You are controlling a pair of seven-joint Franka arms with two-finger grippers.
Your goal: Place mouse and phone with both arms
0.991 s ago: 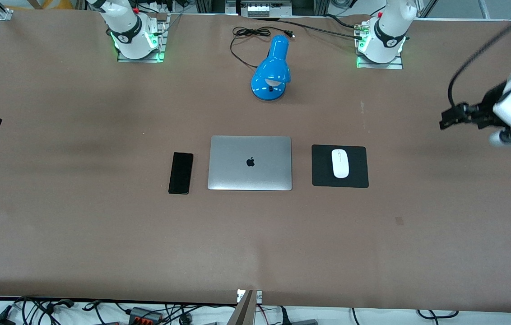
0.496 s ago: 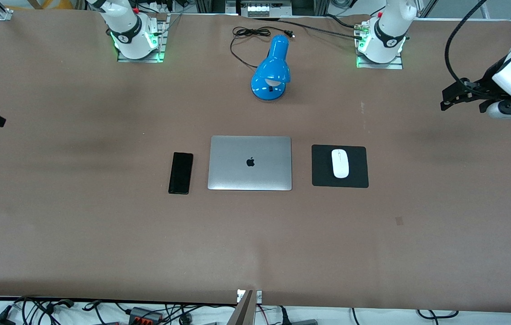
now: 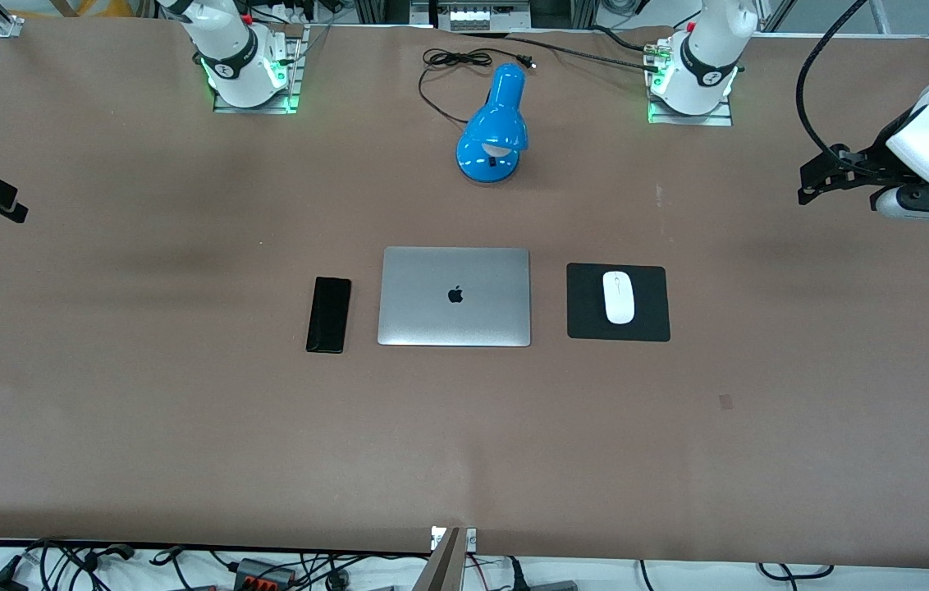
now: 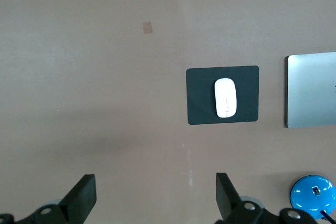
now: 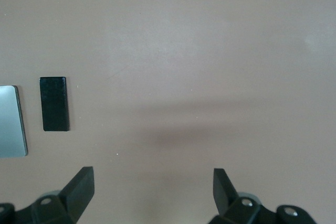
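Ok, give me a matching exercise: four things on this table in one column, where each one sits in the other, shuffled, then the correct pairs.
Things:
1. mouse
2. phone
3. blue lamp
4. laptop

Places:
A. between the phone and the mouse pad
B. between the two arm bases, farthest from the front camera
C. on the mouse pad
D. on the bare table, beside the laptop toward the right arm's end

Pairs: 1-C, 2-D, 3-B, 4-A

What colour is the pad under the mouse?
Matte black mouse pad, clearest in the left wrist view beneath the white mouse.
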